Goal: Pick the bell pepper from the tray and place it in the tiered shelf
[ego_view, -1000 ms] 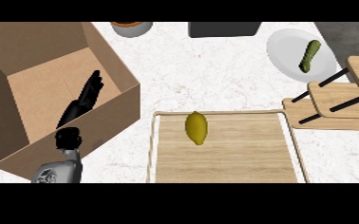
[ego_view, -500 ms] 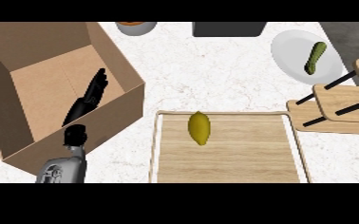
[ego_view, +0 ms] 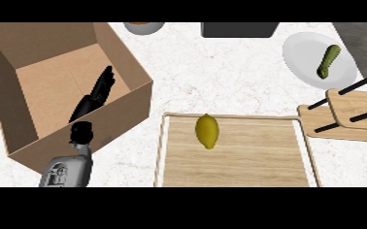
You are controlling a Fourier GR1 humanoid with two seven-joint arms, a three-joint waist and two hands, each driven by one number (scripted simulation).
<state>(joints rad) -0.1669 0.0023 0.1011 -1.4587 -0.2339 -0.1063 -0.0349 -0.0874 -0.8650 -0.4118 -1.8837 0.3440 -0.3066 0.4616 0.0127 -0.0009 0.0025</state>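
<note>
**Yellow pepper lies untouched on tray**

The bell pepper [ego_view: 206, 131] rests on the wooden tray [ego_view: 265, 162], right of the left hand [ego_view: 94, 97] and well apart from it — its long axis running up and down the view, tilted slightly, narrower end pointing toward the lower edge. The left hand, fingers straight and holding nothing, shows over an open cardboard box [ego_view: 43, 73]. The shelf [ego_view: 344, 114] stands farther right — beyond the tray.

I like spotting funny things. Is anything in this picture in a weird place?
Yes. The left hand hangs with straight fingers over the open cardboard box, well away from the yellow bell pepper lying on the wooden tray. A green vegetable lies alone on the white plate. Nothing looks spilled or broken.
</note>
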